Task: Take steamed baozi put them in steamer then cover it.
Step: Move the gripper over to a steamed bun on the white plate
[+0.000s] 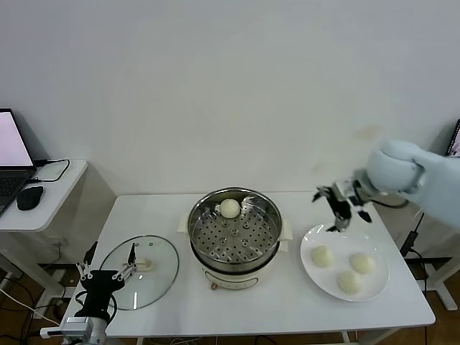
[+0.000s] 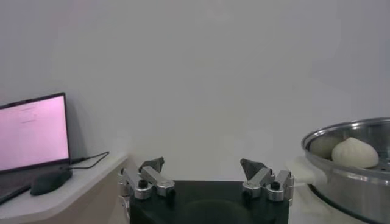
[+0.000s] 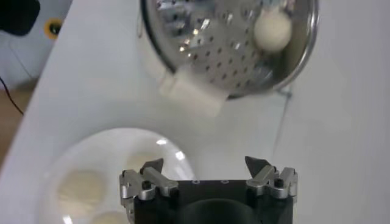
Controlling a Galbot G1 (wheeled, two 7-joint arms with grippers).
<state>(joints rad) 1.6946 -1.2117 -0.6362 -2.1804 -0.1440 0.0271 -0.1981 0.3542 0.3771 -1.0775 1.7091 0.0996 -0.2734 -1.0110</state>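
The steel steamer point(image 1: 234, 231) stands mid-table on its cream base with one baozi point(image 1: 229, 208) on the perforated tray at its far side. Three baozi point(image 1: 323, 256) point(image 1: 362, 263) point(image 1: 350, 282) lie on the white plate point(image 1: 310, 269) to the right. My right gripper point(image 1: 343, 205) is open and empty, above the plate's far edge; its wrist view shows the steamer point(image 3: 231, 67), the baozi in it point(image 3: 272, 32) and the plate point(image 3: 109, 146). The glass cover point(image 1: 162, 277) lies flat on the table at the left. My left gripper point(image 1: 109, 267) is open and empty, high above the cover's left rim.
A side desk at far left holds a laptop point(image 1: 11, 154) and a black mouse point(image 1: 29, 197). The left wrist view shows the laptop point(image 2: 30, 134), the mouse point(image 2: 52, 181) and the steamer rim point(image 2: 350, 176). A white wall stands behind the table.
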